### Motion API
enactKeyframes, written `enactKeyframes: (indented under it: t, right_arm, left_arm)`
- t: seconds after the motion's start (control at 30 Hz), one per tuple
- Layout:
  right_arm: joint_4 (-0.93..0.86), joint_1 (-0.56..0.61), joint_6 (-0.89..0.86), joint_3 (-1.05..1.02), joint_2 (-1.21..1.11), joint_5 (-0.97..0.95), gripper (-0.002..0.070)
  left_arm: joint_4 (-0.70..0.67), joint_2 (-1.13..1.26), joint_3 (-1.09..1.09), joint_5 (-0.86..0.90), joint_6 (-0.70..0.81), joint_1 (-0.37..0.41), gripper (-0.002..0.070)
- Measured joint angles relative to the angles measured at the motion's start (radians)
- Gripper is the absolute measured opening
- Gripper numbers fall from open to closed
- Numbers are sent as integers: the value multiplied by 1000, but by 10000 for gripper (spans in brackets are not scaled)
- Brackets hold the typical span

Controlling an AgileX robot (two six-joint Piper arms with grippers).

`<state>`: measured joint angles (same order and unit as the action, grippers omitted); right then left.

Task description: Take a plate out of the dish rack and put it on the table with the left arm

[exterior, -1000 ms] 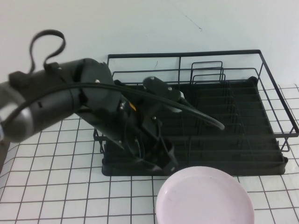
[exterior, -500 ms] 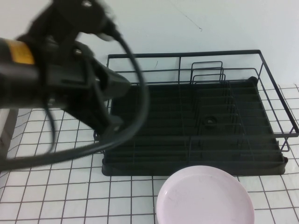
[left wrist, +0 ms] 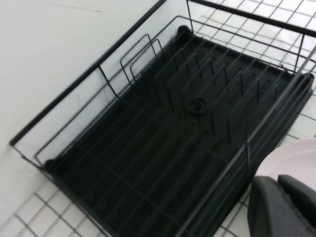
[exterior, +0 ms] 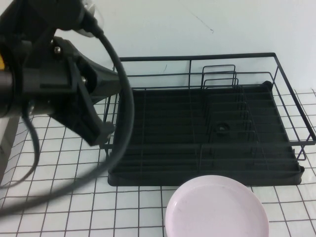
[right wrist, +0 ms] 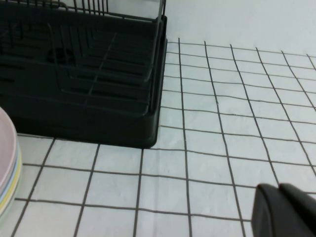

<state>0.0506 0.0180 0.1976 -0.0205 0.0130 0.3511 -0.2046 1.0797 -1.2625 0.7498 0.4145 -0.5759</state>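
Observation:
The pale pink plate (exterior: pixel 217 207) lies on top of a stack of plates on the table (exterior: pixel 59 197), just in front of the dish rack (exterior: pixel 207 128), whose slots hold nothing. It also shows in the left wrist view (left wrist: pixel 296 158) and at the edge of the right wrist view (right wrist: pixel 4 148). My left arm (exterior: pixel 59 84) is raised high at the left, clear of the rack and the plate. My left gripper (left wrist: pixel 285 197) is shut and empty, high at the left, away from the plate. My right gripper (right wrist: pixel 286 210) is shut and empty, low over the table beside the rack's corner (right wrist: pixel 148 133).
In the right wrist view, yellowish and pale edges of other plates (right wrist: pixel 11 190) show under the pink plate's rim. The rack's upright wires (exterior: pixel 219 74) run in a row from back to front, right of its middle. A white wall (exterior: pixel 197 24) rises behind the rack. A dark edge (exterior: pixel 5 153) shows at far left.
My left arm has lifted away from the rack's front by the plate and swung up and left, close to the camera. The plate has stayed on the table.

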Motion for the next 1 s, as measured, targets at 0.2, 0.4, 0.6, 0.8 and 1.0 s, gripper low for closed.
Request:
enactKeyframes:
  t: [0.2, 0.4, 0.6, 0.8, 1.0]
  right_arm:
    - [0, 0, 0, 0, 0, 0, -4]
    - [0, 0, 0, 0, 0, 0, -4]
    - [0, 0, 0, 0, 0, 0, -4]
    - [0, 0, 0, 0, 0, 0, -4]
    - [0, 0, 0, 0, 0, 0, -4]
  left_arm:
    - [-7, -193, 148, -140, 67, 103, -1]
    - [-135, -500, 504, -448, 71, 248, -2]
    - [-292, -804, 912, -579, 71, 361, -2]
    - [-405, -1002, 1211, -593, 71, 488, -2]
    - [-403, -1086, 1285, -509, 109, 518, -2]
